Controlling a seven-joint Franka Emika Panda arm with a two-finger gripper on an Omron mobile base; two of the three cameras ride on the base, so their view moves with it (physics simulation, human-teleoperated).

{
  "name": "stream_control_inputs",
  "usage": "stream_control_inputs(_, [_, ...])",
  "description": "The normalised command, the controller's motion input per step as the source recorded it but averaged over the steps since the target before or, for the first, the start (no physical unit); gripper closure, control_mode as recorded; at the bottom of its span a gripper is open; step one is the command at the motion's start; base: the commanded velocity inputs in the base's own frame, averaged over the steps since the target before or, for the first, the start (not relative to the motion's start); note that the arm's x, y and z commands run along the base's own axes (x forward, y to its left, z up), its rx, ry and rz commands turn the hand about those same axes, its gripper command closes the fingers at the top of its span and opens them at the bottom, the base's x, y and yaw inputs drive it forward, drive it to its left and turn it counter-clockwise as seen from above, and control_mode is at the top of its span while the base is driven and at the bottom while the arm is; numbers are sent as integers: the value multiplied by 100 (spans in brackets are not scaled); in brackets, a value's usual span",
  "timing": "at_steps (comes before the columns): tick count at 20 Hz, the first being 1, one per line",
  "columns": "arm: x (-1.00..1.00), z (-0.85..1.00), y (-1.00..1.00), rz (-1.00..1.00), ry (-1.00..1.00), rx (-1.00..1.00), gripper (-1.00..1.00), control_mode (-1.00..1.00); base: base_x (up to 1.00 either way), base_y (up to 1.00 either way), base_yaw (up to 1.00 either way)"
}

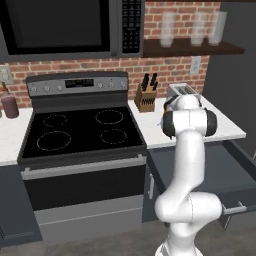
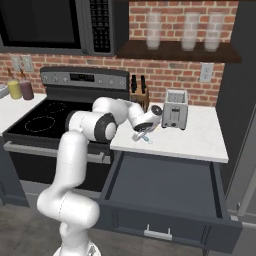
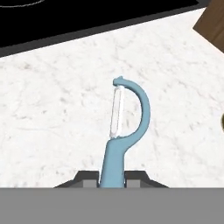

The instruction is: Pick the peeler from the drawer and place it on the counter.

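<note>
My gripper (image 2: 141,133) is shut on the handle of the pale teal peeler (image 2: 145,138), holding it low over the white counter (image 2: 192,139) between the stove and the toaster. In the hand view the peeler (image 3: 130,114) points away from me, its whitish blade on the left, its handle pinched between my two fingertips (image 3: 88,177). Whether it touches the counter (image 3: 52,113) I cannot tell. Below the counter's front edge the wide dark grey drawer (image 2: 165,186) stands pulled out, and nothing shows inside it. The same drawer (image 1: 227,172) appears to the right of my arm.
A silver toaster (image 2: 175,109) and a wooden knife block (image 2: 138,95) stand at the back of the counter. The black stove top (image 2: 42,117) lies just left of my hand. Two jars (image 2: 20,90) sit on the far left counter.
</note>
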Motion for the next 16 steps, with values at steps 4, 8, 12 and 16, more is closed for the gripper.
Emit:
stream_control_inputs(4, [-28, 43, 0, 0, -19, 0, -100, -100, 0, 0, 0])
stream_control_inputs(8, [-38, 96, 0, 0, -24, 0, -100, -100, 0, 0, 0])
stream_control_inputs(12, [-84, 96, 0, 0, -25, 0, -100, -100, 0, 0, 0])
stream_control_inputs(16, [-100, 66, 13, 4, -9, -5, -100, -100, 0, 0, 0])
